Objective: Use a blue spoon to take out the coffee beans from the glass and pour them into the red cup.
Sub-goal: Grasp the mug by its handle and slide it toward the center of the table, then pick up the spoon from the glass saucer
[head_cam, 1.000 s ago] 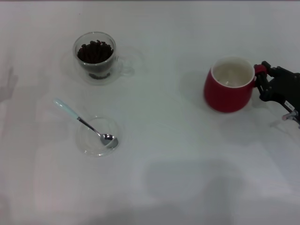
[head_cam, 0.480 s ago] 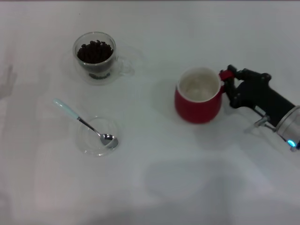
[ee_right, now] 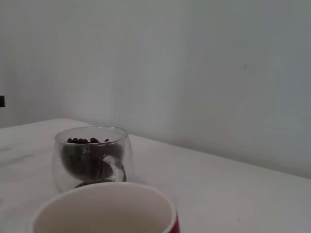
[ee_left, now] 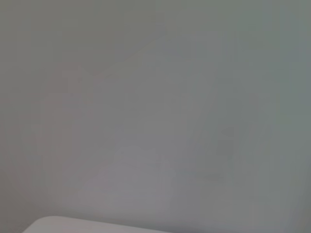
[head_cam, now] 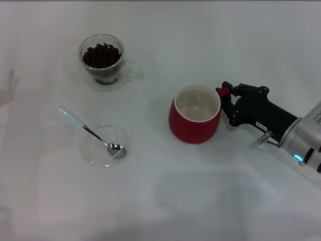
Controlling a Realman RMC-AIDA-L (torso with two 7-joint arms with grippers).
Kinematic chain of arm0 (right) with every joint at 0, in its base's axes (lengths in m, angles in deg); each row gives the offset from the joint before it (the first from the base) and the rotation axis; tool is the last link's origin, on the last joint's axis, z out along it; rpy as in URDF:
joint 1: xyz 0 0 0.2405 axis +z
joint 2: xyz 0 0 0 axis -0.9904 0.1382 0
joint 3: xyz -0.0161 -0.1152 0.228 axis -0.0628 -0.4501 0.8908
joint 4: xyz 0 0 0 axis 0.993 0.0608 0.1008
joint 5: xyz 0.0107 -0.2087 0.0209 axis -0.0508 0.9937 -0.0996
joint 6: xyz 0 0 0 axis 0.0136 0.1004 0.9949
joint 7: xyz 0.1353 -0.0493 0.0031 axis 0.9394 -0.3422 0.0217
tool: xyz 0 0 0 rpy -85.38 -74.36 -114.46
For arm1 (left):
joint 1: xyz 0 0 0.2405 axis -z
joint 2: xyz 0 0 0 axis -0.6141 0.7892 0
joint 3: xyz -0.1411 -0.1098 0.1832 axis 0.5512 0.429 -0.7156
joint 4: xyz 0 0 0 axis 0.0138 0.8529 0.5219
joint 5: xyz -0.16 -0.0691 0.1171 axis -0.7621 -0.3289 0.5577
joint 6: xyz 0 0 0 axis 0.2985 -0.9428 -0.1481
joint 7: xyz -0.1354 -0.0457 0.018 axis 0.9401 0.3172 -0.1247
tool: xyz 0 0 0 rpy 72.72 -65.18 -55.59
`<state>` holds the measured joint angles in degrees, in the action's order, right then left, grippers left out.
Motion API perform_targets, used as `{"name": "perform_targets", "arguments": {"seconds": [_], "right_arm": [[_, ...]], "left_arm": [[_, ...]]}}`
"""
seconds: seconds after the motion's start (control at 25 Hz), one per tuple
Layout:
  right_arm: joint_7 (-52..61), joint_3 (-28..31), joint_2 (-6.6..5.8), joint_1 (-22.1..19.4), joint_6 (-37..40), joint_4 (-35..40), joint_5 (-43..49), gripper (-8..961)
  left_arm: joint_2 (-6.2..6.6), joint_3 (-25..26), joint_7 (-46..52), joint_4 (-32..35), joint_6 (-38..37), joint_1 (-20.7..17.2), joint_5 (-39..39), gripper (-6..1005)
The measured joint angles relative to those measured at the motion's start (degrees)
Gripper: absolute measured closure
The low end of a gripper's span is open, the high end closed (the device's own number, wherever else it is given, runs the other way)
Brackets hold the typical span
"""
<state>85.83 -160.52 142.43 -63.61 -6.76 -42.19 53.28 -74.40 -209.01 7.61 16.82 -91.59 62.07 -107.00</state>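
The red cup point(head_cam: 194, 119) stands near the middle of the white table, empty, white inside. My right gripper point(head_cam: 224, 98) is shut on its red handle, on the cup's right side. The right wrist view shows the cup's rim point(ee_right: 104, 208) close up and the glass point(ee_right: 91, 158) beyond it. The glass point(head_cam: 103, 61) with coffee beans point(head_cam: 102, 54) stands at the far left, its handle pointing right. The blue spoon point(head_cam: 90, 132) lies with its metal bowl in a shallow clear dish point(head_cam: 105, 146) and its pale handle pointing up-left. The left gripper is out of view.
The white table point(head_cam: 200, 201) spreads all around. The left wrist view shows only a plain grey-white surface point(ee_left: 155, 116). The right arm's silver forearm point(head_cam: 308, 140) reaches in from the right edge.
My right gripper has carried the red cup leftward and nearer, from the far right toward the table's middle. The glass, the spoon and the dish have not moved.
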Motion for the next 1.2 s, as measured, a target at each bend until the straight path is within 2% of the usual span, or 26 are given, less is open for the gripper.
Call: {"name": "perform_targets", "arguments": {"seconds": [0.16,0.4,0.6,0.8,0.92,1.04,1.2], "right_arm": [[0.63,0.14,-0.07,0.01,-1.40,0.06,-0.23,792],[5.76,-0.03,-0.33,-0.04,-1.96,-0.30,-0.05,572],[13.77,-0.39,-0.82,-0.37,2.81,-4.06,0.98,324],[19.70,-0.45,-0.65,-0.60,8.05,-8.53,4.35,238],[22.83,-0.23,-0.83,-1.67,12.12,-11.24,5.04,240],[23.66,3.04,-0.67,-3.77,20.13,-15.50,4.03,242],[23.07,12.34,-0.65,-6.51,24.91,-18.19,3.70,244]], "left_arm": [[-0.02,0.00,0.00,0.00,-0.01,-0.01,0.01,141],[-0.12,0.00,0.00,0.00,-0.11,0.11,0.02,141],[-0.12,0.01,0.00,0.00,-0.33,0.17,0.02,142],[-0.12,0.00,0.00,0.14,-0.34,0.35,0.02,142],[-0.11,-0.04,1.49,0.44,-0.43,0.23,0.08,142],[0.01,-0.52,9.59,0.14,-0.89,-0.31,1.48,142],[0.86,-0.66,32.65,-4.15,-3.89,-1.67,8.55,142]]}}
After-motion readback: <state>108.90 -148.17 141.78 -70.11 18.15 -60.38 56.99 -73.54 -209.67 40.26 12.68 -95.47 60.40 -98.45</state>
